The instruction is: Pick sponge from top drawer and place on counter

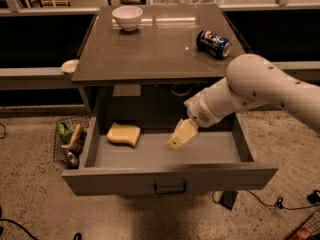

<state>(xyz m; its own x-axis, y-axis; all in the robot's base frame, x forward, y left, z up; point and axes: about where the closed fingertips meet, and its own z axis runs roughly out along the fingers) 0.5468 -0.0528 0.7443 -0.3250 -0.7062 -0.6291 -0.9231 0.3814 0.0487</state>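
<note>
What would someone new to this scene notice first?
The big white arm reaches into the open top drawer, its gripper hanging over the middle, apart from the yellow sponge near the left end. Above, the counter carries a white bowl at the back left and a can on its side at the right.

grey-brown square counter [160, 49]: glossy, smooth, light streaks mirrored near its far edge.
pale yellow block-shaped sponge [124, 134]: soft-looking, matt; below the front edge, toward the left corner.
wide grey top drawer [120, 181]: smooth, dull-sheen panels.
small dark handle [170, 188]: metal.
cream gripper [175, 140]: smooth, plastic-looking; inside the top drawer, below the counter's front edge.
white round bowl [127, 17]: glazed, shiny; far-left corner.
blue can [213, 43]: shiny printed metal; right edge.
wire basket [62, 149]: thin metal mesh, beyond the left edge.
</note>
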